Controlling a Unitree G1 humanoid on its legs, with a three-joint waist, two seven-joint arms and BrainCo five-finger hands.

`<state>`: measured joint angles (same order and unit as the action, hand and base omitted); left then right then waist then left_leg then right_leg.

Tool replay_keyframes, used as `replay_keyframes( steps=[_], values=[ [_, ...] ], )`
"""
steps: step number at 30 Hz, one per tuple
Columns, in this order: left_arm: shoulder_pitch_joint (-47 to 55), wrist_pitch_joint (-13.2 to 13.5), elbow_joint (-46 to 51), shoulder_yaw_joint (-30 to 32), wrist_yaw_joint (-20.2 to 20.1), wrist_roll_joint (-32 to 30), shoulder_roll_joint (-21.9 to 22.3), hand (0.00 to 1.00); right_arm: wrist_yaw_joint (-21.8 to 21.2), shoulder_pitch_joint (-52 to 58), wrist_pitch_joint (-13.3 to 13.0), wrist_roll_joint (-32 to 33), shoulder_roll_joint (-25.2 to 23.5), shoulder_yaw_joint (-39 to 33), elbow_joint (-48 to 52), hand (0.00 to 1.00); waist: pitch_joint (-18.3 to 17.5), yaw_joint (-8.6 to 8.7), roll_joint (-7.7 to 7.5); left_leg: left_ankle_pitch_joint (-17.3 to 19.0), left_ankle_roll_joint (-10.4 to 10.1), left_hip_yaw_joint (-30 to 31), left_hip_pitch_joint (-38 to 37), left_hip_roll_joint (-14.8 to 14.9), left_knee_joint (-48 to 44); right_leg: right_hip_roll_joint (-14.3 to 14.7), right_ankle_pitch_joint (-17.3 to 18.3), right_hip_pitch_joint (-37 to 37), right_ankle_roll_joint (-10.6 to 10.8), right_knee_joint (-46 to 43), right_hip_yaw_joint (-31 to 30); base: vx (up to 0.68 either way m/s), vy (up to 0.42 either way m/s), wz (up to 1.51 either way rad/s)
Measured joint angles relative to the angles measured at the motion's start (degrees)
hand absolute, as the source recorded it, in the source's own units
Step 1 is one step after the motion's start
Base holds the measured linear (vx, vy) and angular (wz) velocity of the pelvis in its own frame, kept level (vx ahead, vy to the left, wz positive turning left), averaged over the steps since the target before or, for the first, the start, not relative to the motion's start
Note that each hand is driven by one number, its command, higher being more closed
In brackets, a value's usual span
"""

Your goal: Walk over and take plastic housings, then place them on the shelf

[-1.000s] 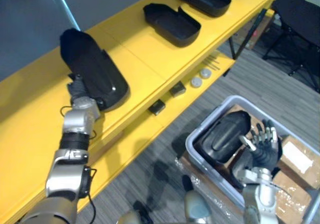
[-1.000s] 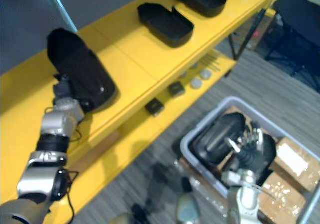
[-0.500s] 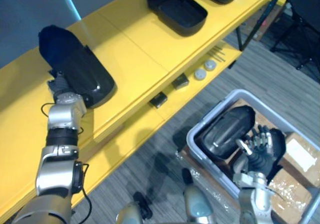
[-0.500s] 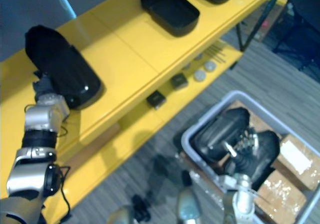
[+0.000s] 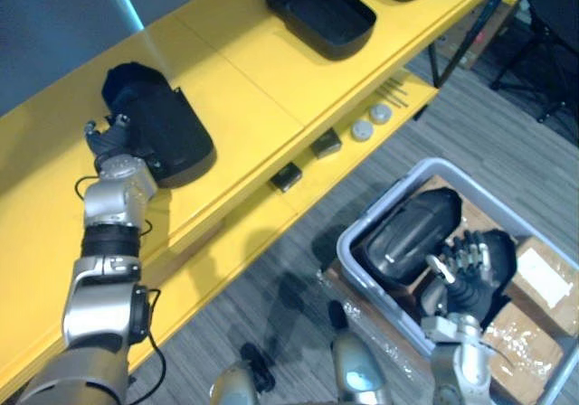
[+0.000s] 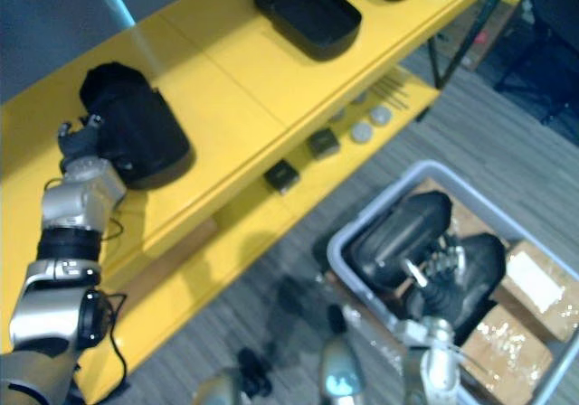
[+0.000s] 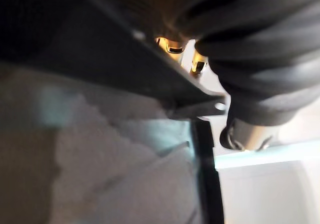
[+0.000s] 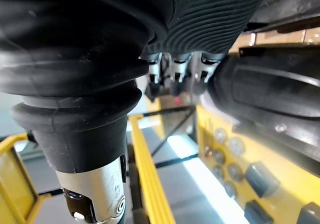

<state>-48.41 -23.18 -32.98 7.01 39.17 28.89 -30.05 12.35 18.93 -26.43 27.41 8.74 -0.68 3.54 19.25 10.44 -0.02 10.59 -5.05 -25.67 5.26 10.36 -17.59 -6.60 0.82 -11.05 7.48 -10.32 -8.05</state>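
Against housing [image 5: 165,132], left robot hand [image 5: 110,142] partly hidden.

The shelf [image 5: 271,89] is bright yellow. The plastic housing [image 5: 167,134] on it is glossy black, like the second housing [image 5: 407,229] in the pale grey bin [image 5: 380,202]. Cardboard boxes [image 5: 517,328] are brown; the floor [image 5: 507,125] is grey, finely striped.

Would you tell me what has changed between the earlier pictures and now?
The black housing at the left hand has tipped down from standing tilted to lying flat on the yellow shelf; whether the hand has let go I cannot tell. The right hand stays over the housings in the grey bin, and the open housing farther along the shelf is unmoved.
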Motion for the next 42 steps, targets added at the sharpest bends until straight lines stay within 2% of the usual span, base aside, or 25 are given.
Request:
replay_keyframes(
  steps=[3, 5, 7, 8, 10, 12, 14, 17, 21, 23, 24, 26, 27, 29, 30, 31, 34, 37, 39, 40, 42],
  values=[
    [0.0, 3.4, 0.0, -1.0, 3.0, 4.7, 0.4, 0.0, 0.0, 0.1, -0.4, 0.0, 0.0, 0.0, 0.0, 0.0, 0.0, 0.04, -0.01, 0.0, 0.0, 0.0, 0.0, 0.0, -0.1, 0.0, 0.0, 0.0, 0.0, -0.1, 0.0, 0.0, 0.0, 0.0],
    [0.0, 8.0, 0.0, -1.0, 5.6, 7.9, 1.6, 0.0, -0.1, 0.1, -1.2, -0.1, -0.1, 0.0, 0.0, 0.0, 0.0, 0.05, -0.02, 0.0, 0.0, 0.0, 0.0, 0.0, -0.1, 0.0, 0.0, 0.0, 0.0, -0.1, 0.0, 0.0, 0.0, 0.0],
    [0.0, 15.0, 0.6, -0.9, 9.2, 11.9, 3.4, 0.0, -0.3, 0.1, -2.7, -0.2, -0.4, 0.0, 1.0, 0.0, 0.0, 0.18, -0.03, 0.0, 0.0, 0.0, -0.1, 0.0, 0.0, 0.1, 0.0, 0.1, 0.0, -0.1, 0.0, 0.0, 0.0, 0.0],
    [0.0, 17.1, 1.0, -0.9, 10.0, 12.6, 3.9, 0.0, -0.3, 0.1, -3.0, -0.5, -0.6, 0.0, 1.4, 0.0, 0.0, 0.25, -0.03, 0.0, 0.0, 0.0, -0.1, 0.0, 0.0, 0.1, 0.0, 0.2, 0.0, -0.1, 0.0, 0.0, 0.0, 0.0],
    [0.0, 24.3, 4.4, -0.8, 12.6, 13.9, 5.3, 0.0, -0.3, 0.0, -4.8, -3.0, -1.2, 0.0, 4.8, 0.0, 0.0, 0.55, -0.03, 0.0, 0.0, 0.0, -0.3, 0.0, 0.2, 0.1, 0.0, 0.3, 0.0, 0.0, 0.0, 0.0, 0.0, 0.0],
    [0.1, 27.6, 7.1, -0.5, 13.9, 13.8, 6.3, 0.0, -0.2, -0.1, -6.0, -5.0, -1.3, -0.1, 8.2, 0.0, 0.0, 0.74, -0.03, -0.1, 0.0, 0.0, -1.4, -0.2, 0.9, 0.1, 0.0, 1.1, 0.0, 0.1, 0.1, 0.0, 0.0, 0.0],
    [0.6, 29.1, 8.4, -0.1, 14.6, 13.2, 6.9, 0.0, -0.2, -0.4, -7.0, -6.3, -1.3, -0.4, 11.4, 0.0, 0.0, 1.04, -0.04, -0.4, -0.2, 0.0, -3.3, -0.4, 2.1, 0.1, 0.0, 2.9, 0.0, 0.7, 0.2, 0.03, 0.006, -0.01],
    [1.7, 29.7, 9.7, 2.6, 14.8, 10.3, 7.0, 0.0, -1.6, -3.5, -8.0, -6.4, -1.0, -1.2, 15.4, 0.0, -0.1, 1.45, -0.04, -1.3, -0.2, 0.0, -5.1, -1.4, 4.3, 0.0, -0.1, 4.3, 0.0, 1.6, 0.3, 0.0, -0.001, 0.02],
    [4.4, 30.5, 9.7, 5.8, 13.7, 5.9, 7.0, 0.0, -7.1, -10.1, -8.0, -5.2, 1.6, -2.1, 18.5, 0.0, -1.0, 1.5, 0.21, -3.4, 0.1, 1.6, -6.4, -2.9, 7.7, -0.6, -0.2, 5.7, 0.1, 2.5, 1.9, 0.01, -0.002, 0.19],
    [7.4, 31.8, 9.8, 6.6, 11.2, 4.4, 7.0, 0.0, -9.7, -15.4, -7.1, -4.9, 3.0, -1.4, 18.8, 0.0, -2.0, 1.14, 0.34, -4.5, -0.1, 2.4, -7.4, -3.2, 9.6, -0.7, -0.2, 6.8, 0.1, 3.1, 2.9, 0.02, -0.021, 0.28],
    [11.2, 33.3, 11.7, 6.7, 9.5, 2.3, 7.6, 0.0, -10.2, -18.2, -6.4, -5.2, 3.6, -0.4, 18.7, 0.0, -3.4, 0.95, 0.7, -5.0, 0.0, 3.5, -7.5, -3.3, 10.4, -0.7, -0.2, 7.3, 0.1, 3.7, 3.8, 0.03, -0.019, 0.33],
    [20.0, 36.6, 20.4, 6.9, 6.7, -2.7, 11.1, 0.0, -9.9, -20.8, -4.5, -5.3, 4.1, 0.4, 18.4, 0.0, -5.2, -0.57, 1.32, -5.7, 0.0, 5.4, -7.6, -3.4, 11.6, -0.7, -0.2, 8.5, 0.1, 4.5, 5.6, 0.06, -0.014, 0.44],
    [24.8, 37.8, 26.4, 7.0, 5.9, -4.2, 13.4, 0.0, -9.7, -21.3, -3.7, -5.7, 4.1, 0.6, 17.8, 0.0, -5.3, -1.11, 1.44, -5.8, 0.0, 6.7, -8.2, -3.5, 11.8, -0.8, -0.2, 10.0, 0.1, 5.2, 6.8, 0.06, 0.002, 0.52],
    [38.2, 39.8, 39.2, 7.6, 4.4, -9.5, 19.5, 0.0, -8.5, -21.2, -1.6, -7.8, 4.0, 0.9, 16.6, 0.0, -6.4, -3.25, 1.89, -5.8, 0.0, 8.5, -9.2, -3.7, 12.2, -1.1, -0.2, 12.8, 0.1, 6.8, 9.0, 0.04, 0.007, 0.49],
    [43.2, 40.2, 42.6, 8.1, 4.3, -10.8, 21.8, 0.0, -8.2, -20.7, -0.8, -8.2, 4.0, 0.7, 16.1, 0.0, -7.2, -3.79, 2.05, -5.8, 0.0, 9.7, -9.1, -3.9, 12.2, -1.4, -0.2, 13.7, 0.1, 7.6, 10.0, 0.03, 0.004, 0.54],
    [48.4, 40.8, 45.1, 9.2, 2.9, -11.6, 24.1, 0.0, -7.8, -19.8, 0.6, -8.8, 3.8, 0.2, 15.5, 0.0, -7.4, -5.2, 2.21, -5.8, 0.0, 11.0, -9.2, -4.2, 12.1, -1.7, -0.2, 15.0, 0.1, 8.3, 11.5, 0.02, 0.001, 0.52],
    [57.2, 41.0, 48.6, 11.7, 1.3, -13.5, 26.9, 0.0, -8.7, -17.7, 4.3, -9.0, 2.5, -0.7, 14.0, 0.0, -7.7, -7.91, 2.13, -6.0, -0.1, 13.4, -9.1, -4.7, 12.2, -2.1, -0.2, 16.9, 0.1, 9.5, 13.8, -0.03, -0.013, 0.45],
    [63.7, 40.8, 51.1, 12.6, -3.4, -14.1, 29.1, 0.0, -13.2, -15.2, 8.8, -7.4, 1.5, -1.4, 11.1, 0.0, -8.3, -9.07, 1.56, -6.5, 0.0, 15.9, -8.5, -5.4, 12.2, -2.6, -0.1, 18.2, 0.0, 10.0, 16.1, -0.04, -0.011, 0.37],
    [65.2, 40.3, 50.7, 12.3, -6.3, -13.9, 29.6, 0.0, -15.2, -15.3, 10.2, -6.8, 1.6, -1.1, 8.3, 0.0, -8.7, -9.75, 0.87, -6.9, 0.0, 16.7, -7.9, -5.5, 12.2, -2.6, -0.1, 18.2, 0.0, 10.0, 16.9, -0.04, -0.014, 0.25],
    [65.6, 40.1, 50.5, 12.0, -7.1, -13.6, 29.6, 0.0, -15.4, -15.4, 10.5, -6.2, 1.6, -0.8, 7.2, 1.0, -9.0, -9.8, 0.5, -7.1, 0.0, 17.2, -7.6, -5.5, 12.3, -2.6, -0.1, 18.2, -0.2, 9.9, 17.4, -0.05, -0.028, 0.29],
    [66.6, 40.1, 47.8, 10.8, -10.0, -13.6, 29.5, 0.0, -16.0, -16.8, 11.1, -4.9, 1.7, 0.9, 2.4, 1.0, -9.8, -10.11, -0.64, -8.0, -0.1, 17.9, -7.2, -5.6, 13.3, -2.5, 0.1, 17.8, -0.4, 9.9, 18.2, -0.04, -0.036, 0.24]
  ],
)
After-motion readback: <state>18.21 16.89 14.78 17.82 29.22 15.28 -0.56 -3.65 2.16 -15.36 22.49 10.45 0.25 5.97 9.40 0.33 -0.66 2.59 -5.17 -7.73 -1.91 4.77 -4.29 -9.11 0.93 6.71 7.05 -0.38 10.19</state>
